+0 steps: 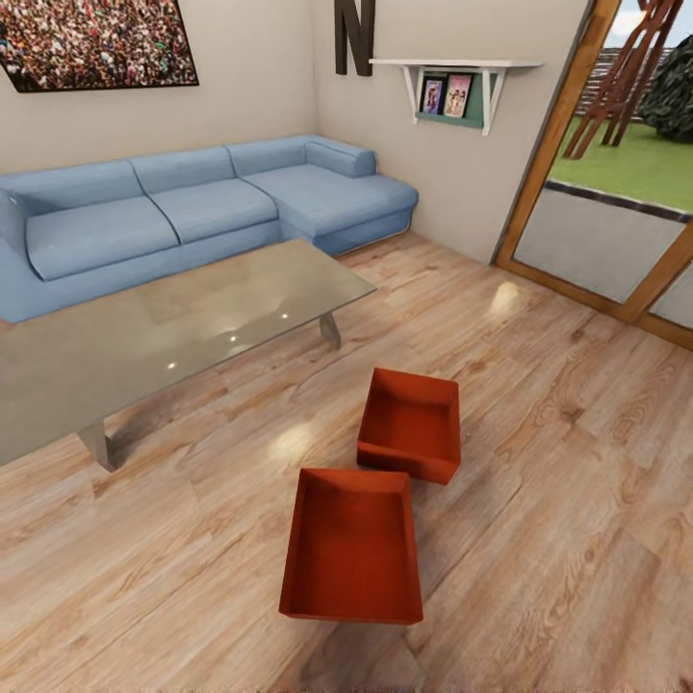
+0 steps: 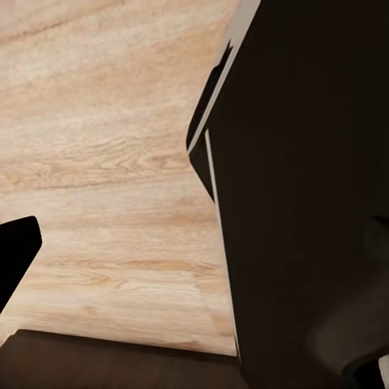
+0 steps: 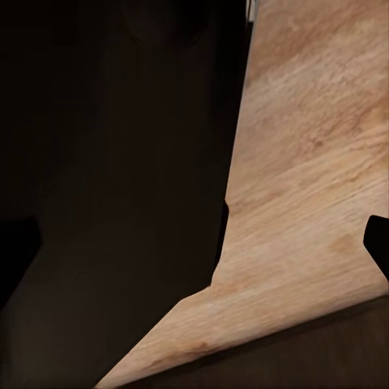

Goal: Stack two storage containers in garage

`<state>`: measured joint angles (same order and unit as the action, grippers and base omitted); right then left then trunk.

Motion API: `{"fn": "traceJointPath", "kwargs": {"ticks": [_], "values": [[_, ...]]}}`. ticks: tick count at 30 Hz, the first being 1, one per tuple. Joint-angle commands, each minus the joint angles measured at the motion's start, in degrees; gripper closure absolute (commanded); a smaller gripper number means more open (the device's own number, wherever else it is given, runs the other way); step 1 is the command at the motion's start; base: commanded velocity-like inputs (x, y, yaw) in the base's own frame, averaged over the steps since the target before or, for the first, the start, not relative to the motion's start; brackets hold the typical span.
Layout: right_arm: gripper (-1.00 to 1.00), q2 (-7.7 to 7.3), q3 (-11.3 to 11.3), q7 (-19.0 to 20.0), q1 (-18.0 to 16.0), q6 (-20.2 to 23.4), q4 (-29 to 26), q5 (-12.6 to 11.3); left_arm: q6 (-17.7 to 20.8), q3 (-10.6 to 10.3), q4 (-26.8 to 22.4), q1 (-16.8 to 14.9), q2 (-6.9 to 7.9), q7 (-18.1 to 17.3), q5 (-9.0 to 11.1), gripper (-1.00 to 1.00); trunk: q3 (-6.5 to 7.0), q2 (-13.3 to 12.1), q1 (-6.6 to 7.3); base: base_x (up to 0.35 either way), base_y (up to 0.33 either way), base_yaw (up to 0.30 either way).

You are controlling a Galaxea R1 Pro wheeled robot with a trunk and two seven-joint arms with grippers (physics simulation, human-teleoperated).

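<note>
From the head camera I see both storage containers on the living-room wood-plank floor (image 1: 577, 500): the near container (image 1: 352, 546) at 6 o'clock, the far container (image 1: 411, 423) just beyond at 1 o'clock from it, corners almost touching, open tops up. The glass coffee table (image 1: 164, 332) sits at 10 o'clock, with the blue sofa (image 1: 192, 212) behind. In both wrist views I see dark robot body over floor, so I cannot tell the finger spread on either arm.

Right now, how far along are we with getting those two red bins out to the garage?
Nothing looks done yet. Both red-orange open-top rectangular bins sit on the light wood-plank floor of the living room, the nearer one and the farther one close together, beside the glass-topped coffee table and blue sectional sofa. Neither is in hand. Left: grasp each, carry both to the garage, set one down and stack the other.
</note>
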<state>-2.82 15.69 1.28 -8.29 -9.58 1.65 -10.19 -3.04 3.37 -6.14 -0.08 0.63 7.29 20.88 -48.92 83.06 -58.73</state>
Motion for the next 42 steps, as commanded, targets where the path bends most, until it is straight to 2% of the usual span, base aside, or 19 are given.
{"fn": "traceJointPath", "kwargs": {"ticks": [1, 42], "values": [[-1.0, 0.01, 0.5, 0.1, -0.1, -0.3, 0.2, -0.6, -0.1, 0.3, 0.0, 0.0, -0.02, 0.0, 0.0, -1.0, -0.13, 0.0, 0.0, 0.0, 0.0, 0.0], [-1.0, 0.01, 0.6, 0.1, -0.1, -0.7, 0.1, -0.6, -0.1, 0.3, 0.0, 0.0, -0.02, 0.1, 0.0, -1.0, -3.94, 0.0, 0.0, 0.0, 0.0, 0.0]]}}
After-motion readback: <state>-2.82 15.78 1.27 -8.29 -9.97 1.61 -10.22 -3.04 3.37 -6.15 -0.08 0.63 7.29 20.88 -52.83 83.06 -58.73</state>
